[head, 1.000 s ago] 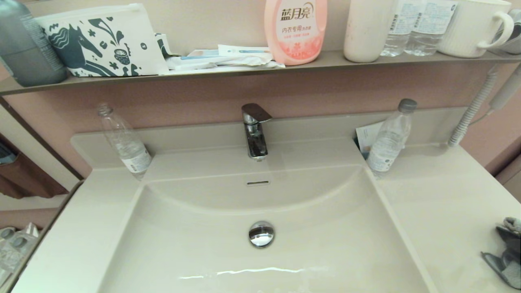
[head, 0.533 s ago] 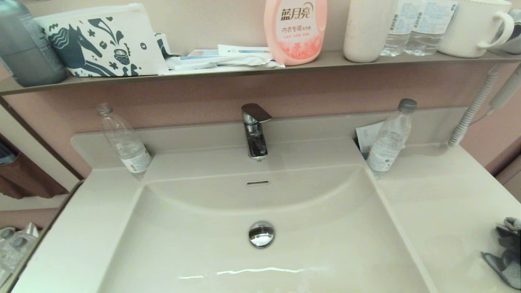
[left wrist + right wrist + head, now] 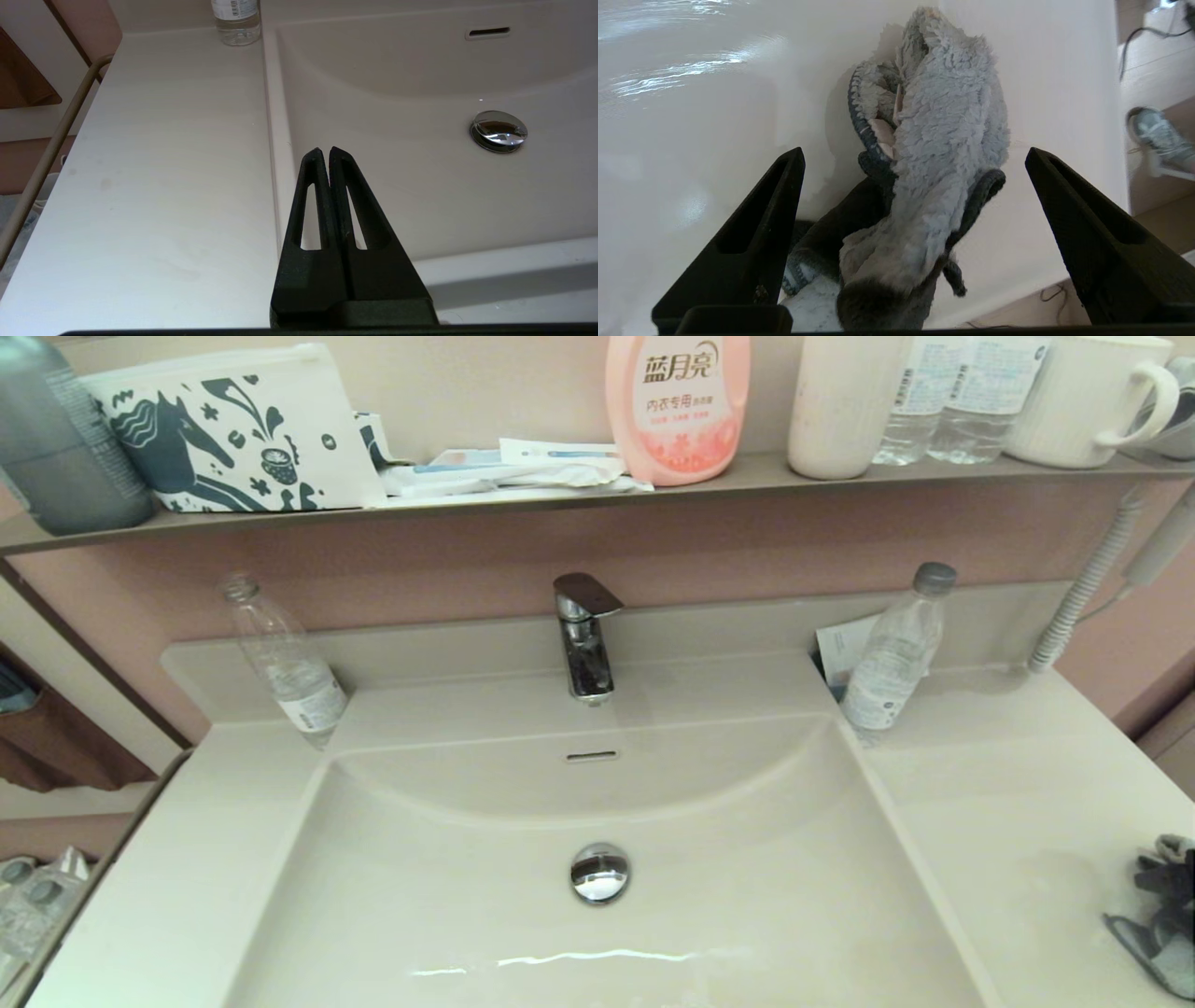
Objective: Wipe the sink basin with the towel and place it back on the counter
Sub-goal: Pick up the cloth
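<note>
The cream-white sink basin (image 3: pixel 467 896) with its chrome drain plug (image 3: pixel 599 873) and overflow slot (image 3: pixel 591 756) fills the middle of the head view. The towel (image 3: pixel 1158 924) lies bunched on the counter (image 3: pixel 1008 821) at the far right edge. In the right wrist view the towel (image 3: pixel 943 140) shows its fluffy pale grey-blue face and dark grey folds. My right gripper (image 3: pixel 915 156) stands open just above it, one finger on each side, not touching it. My left gripper (image 3: pixel 324 151) is shut and empty over the basin's left rim (image 3: pixel 275 140).
A chrome faucet (image 3: pixel 583 635) stands behind the basin. Clear plastic bottles (image 3: pixel 285 658) (image 3: pixel 894 653) stand at its two back corners. The brown-grey shelf (image 3: pixel 560 495) above holds a pink bottle (image 3: pixel 677 406), cups and a pouch. A coiled cord (image 3: pixel 1083 588) hangs at right.
At the head view's right edge the towel's dark folds have shifted slightly. Nothing else has moved.
</note>
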You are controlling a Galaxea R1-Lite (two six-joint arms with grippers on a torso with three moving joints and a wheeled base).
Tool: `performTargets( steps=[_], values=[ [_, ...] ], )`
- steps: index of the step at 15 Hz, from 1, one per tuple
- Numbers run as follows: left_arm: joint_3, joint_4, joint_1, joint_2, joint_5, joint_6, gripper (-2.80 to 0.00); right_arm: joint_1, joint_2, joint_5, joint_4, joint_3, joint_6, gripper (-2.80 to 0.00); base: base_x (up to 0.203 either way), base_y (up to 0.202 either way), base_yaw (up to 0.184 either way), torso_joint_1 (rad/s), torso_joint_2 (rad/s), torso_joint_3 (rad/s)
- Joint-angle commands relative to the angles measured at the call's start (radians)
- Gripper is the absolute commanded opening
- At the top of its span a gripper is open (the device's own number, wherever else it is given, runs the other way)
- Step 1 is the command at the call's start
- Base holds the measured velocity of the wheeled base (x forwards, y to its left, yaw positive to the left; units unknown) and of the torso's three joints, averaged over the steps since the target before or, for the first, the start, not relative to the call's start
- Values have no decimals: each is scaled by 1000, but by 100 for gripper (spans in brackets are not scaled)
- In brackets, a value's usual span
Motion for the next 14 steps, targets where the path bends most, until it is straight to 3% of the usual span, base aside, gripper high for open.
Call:
performTargets(
  steps=[1, 5, 14],
  values=[
    [0, -1, 0, 2, 1, 0, -280, -20, 42, 21, 0, -7, -1, 0, 0, 0, 0, 0, 0, 0],
    [0, -1, 0, 2, 1, 0, -280, -66, 96, 125, -1, -44, 5, 0, 0, 0, 0, 0, 0, 0],
    [0, -1, 0, 2, 1, 0, -280, -67, 114, 150, 1, -93, 8, 0, 0, 0, 0, 0, 0, 0]
  ],
)
